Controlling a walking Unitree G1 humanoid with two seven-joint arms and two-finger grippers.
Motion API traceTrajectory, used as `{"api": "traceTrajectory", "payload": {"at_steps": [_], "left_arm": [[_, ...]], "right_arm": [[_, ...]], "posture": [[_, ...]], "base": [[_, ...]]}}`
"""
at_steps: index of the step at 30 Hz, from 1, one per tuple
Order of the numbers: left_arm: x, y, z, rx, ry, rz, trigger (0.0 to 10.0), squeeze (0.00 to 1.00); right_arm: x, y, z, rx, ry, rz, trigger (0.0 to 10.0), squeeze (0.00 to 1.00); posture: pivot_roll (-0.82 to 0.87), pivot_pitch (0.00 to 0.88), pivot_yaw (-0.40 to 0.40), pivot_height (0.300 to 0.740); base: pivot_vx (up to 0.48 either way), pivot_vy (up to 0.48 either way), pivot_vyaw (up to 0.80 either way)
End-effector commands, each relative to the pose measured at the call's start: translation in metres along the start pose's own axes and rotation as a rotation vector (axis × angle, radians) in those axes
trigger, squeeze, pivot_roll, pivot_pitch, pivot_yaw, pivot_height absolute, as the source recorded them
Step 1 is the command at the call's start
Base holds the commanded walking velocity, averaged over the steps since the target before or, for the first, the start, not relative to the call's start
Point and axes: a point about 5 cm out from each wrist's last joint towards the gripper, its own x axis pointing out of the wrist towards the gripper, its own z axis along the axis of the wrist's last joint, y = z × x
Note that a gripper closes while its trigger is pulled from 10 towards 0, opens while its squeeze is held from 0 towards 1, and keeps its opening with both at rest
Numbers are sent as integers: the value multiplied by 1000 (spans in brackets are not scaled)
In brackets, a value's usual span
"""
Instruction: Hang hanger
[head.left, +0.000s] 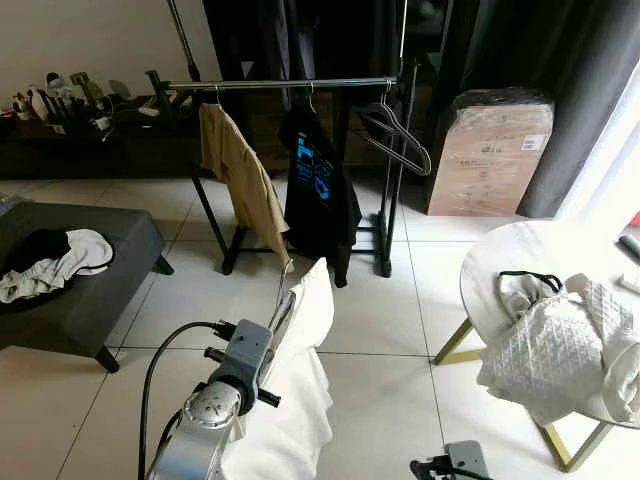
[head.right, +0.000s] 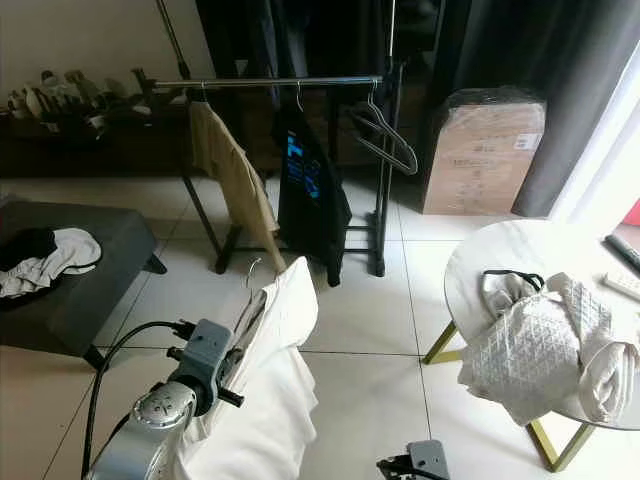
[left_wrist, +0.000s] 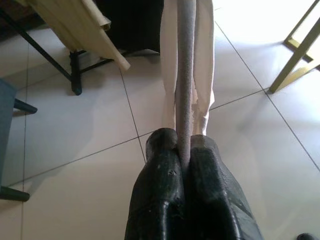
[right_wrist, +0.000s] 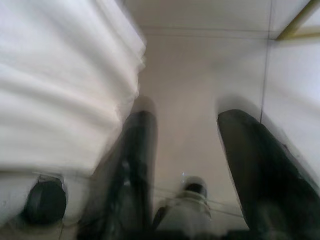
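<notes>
Left wrist view shows you the left gripper (left_wrist: 184, 145) with its two black fingers (left_wrist: 157, 185) pinched tight on the grey padded arm of the hanger (left_wrist: 185, 75), a cream-white garment (head.left: 300, 400) draped over it. From the head camera, that load sits at about 6 o'clock, low and close to you, with the hanger's thin wire hook (head.left: 282, 270) pointing up toward 12 o'clock. The black clothes rack with its silver rail (head.left: 290, 84) stands at 12 o'clock, well apart from the hook, already carrying a tan shirt (head.left: 240, 175), a black printed T-shirt (head.left: 318, 185) and an empty black hanger (head.left: 395, 135). The right gripper (right_wrist: 197, 150) hangs low at 5 o'clock, fingers spread wide and holding nothing.

Watch the grip: it pinches one arm only, so the hanger may swivel as you raise it. The trailing cloth could snag the tan shirt or hide the hook from you. Aim for the free rail between the shirts.
</notes>
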Motion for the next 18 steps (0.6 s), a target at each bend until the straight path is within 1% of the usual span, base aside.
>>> {"api": "traceTrajectory", "payload": {"at_steps": [1,2,4,6,9,11,12,14,15,17,18], "left_arm": [[-1,2,9,20,-28,5,10000,0],[-1,1,9,20,-30,5,10000,0],[-1,2,10,21,-35,6,10000,0],[-2,3,11,21,-43,10,10000,0],[-2,3,12,22,-47,13,10000,0],[-2,4,12,21,-49,13,10000,0],[-3,4,14,37,-58,0,10000,0],[-3,4,17,62,-77,-7,10000,0],[-3,5,18,67,-81,-4,10000,0],[-2,6,20,67,-82,3,10000,0],[-1,6,22,67,-84,5,10000,0]], "right_arm": [[13,-8,135,-60,-510,8,10000,0],[7,-11,158,-66,-600,-8,10000,0],[3,-12,162,-55,-636,-7,10000,0],[-1,-18,167,-63,-676,-44,10000,0],[-3,-21,169,-59,-698,-70,10000,0],[-2,-23,167,-61,-667,-75,10000,0],[-3,-17,160,-111,-570,-32,10000,0],[-9,-9,151,-168,-467,28,10000,0],[-10,-7,148,-172,-440,41,10000,0],[-14,-3,146,-185,-436,62,10000,0],[-17,2,148,-158,-450,89,10000,0]], "posture": [[-187,88,54,740],[-187,88,55,740],[-186,91,55,740],[-186,93,57,740],[-187,93,57,740],[-186,95,57,740],[-184,98,56,740],[-180,100,54,740],[-180,100,54,740],[-182,104,51,740],[-183,107,52,740]], "base": [[0,0,0],[0,0,0],[0,0,0],[0,0,0],[0,0,0],[0,0,0],[0,0,0],[0,0,0],[0,0,0],[0,0,0],[0,0,0]]}}
